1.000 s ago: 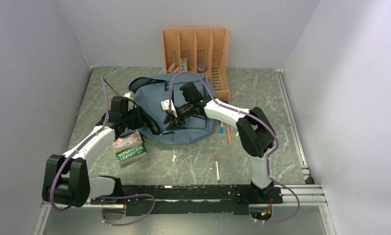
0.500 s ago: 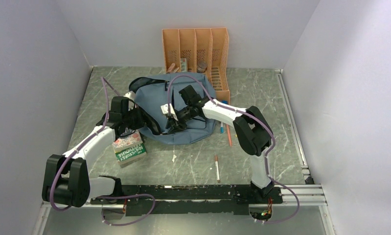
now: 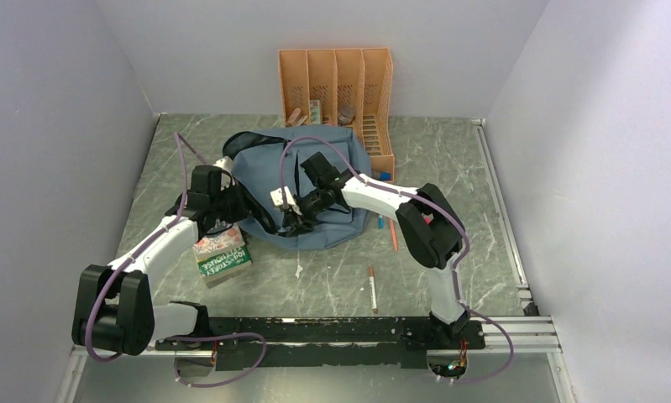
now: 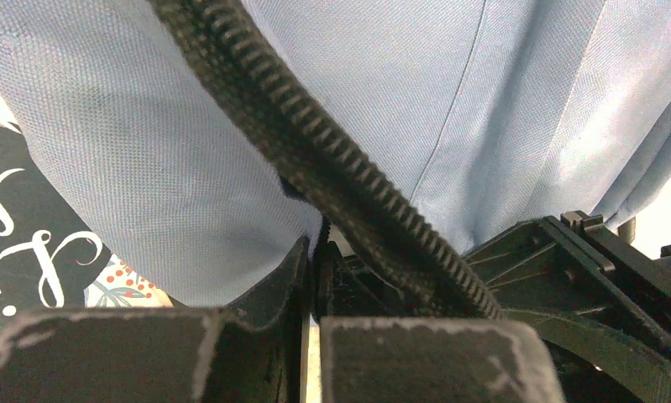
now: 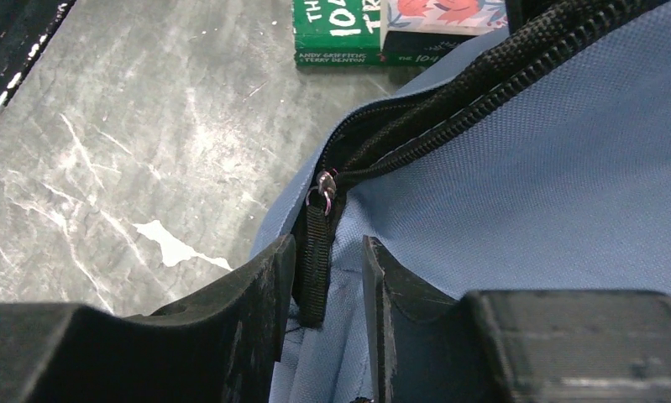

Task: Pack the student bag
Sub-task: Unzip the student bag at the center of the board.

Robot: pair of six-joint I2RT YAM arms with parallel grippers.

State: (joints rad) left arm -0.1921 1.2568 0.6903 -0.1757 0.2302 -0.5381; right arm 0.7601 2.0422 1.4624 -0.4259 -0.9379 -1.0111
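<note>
Two grippers at the bag zip

Student bag (image 3: 319, 172) lies flat mid-table (image 3: 332, 281), just in front of the orange organizer (image 3: 336, 80), with the book stack (image 3: 222, 256) at its near-left edge. Left gripper (image 4: 311, 252) is clenched on bag fabric beside the zip teeth (image 4: 348, 185). Right gripper (image 5: 327, 252) has its jaws apart with the black zip pull tab (image 5: 315, 277) between them, not pinched.

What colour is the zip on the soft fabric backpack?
Black: the zip on the dusty-blue soft fabric backpack, clearest in the right wrist view.
</note>
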